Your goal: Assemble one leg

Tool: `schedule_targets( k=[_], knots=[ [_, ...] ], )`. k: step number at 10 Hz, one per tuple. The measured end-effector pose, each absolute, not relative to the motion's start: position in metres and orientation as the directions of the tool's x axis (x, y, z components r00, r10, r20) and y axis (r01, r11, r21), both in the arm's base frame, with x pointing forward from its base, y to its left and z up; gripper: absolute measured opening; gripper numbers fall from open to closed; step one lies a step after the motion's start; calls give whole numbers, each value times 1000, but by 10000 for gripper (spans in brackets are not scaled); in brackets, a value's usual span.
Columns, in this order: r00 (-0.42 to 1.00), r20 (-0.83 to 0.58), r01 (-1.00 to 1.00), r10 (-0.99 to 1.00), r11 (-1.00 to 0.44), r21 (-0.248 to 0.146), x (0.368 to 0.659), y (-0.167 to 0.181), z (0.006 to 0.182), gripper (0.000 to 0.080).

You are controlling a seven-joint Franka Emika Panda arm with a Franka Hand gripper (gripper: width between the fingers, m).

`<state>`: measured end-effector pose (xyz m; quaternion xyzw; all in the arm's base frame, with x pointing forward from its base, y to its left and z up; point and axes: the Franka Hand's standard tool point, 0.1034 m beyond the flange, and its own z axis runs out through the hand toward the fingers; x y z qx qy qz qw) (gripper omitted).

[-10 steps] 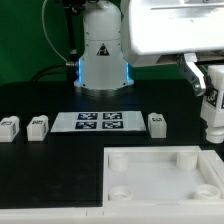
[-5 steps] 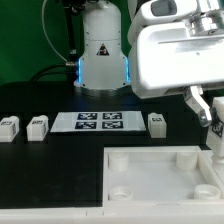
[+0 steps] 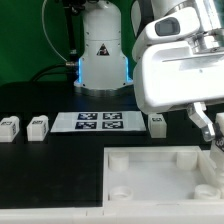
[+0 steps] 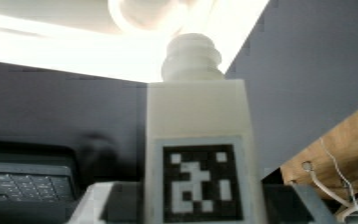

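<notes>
The arm's big white wrist housing (image 3: 180,60) fills the exterior view's upper right. Its fingers (image 3: 206,121) hang at that view's right edge, over the far right corner of the white tabletop panel (image 3: 150,158). From this side the frame edge cuts off most of what they hold.

The wrist view settles it: the fingers (image 4: 101,203) are closed narrow on 1 leg (image 4: 197,120), pressed against its sides near the end that carries the black-and-white tag (image 4: 202,182). The leg stands lengthwise away from the camera, and its rounded stud (image 4: 192,55) points toward a bright, washed-out white surface. I cannot tell whether the stud touches anything.

On the black worktop (image 3: 60,170) lie 3 spare legs, all loose. 2 sit side by side at the exterior view's left (image 3: 9,126) (image 3: 38,126). The third (image 3: 157,123) sits just beside the right end of the marker board (image 3: 100,121). The panel lies flat in the foreground, with its raised rim and round corner sockets facing up. The robot base (image 3: 101,55) stands behind the marker board.
</notes>
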<state>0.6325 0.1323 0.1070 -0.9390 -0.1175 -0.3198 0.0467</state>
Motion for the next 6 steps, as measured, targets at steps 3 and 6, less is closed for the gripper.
schedule_targets(
  k=[3, 6],
  knots=[
    [772, 601, 257, 209, -966, 5, 633, 120, 94, 290],
    [770, 602, 257, 211, -966, 11, 637, 115, 89, 290]
  ],
)
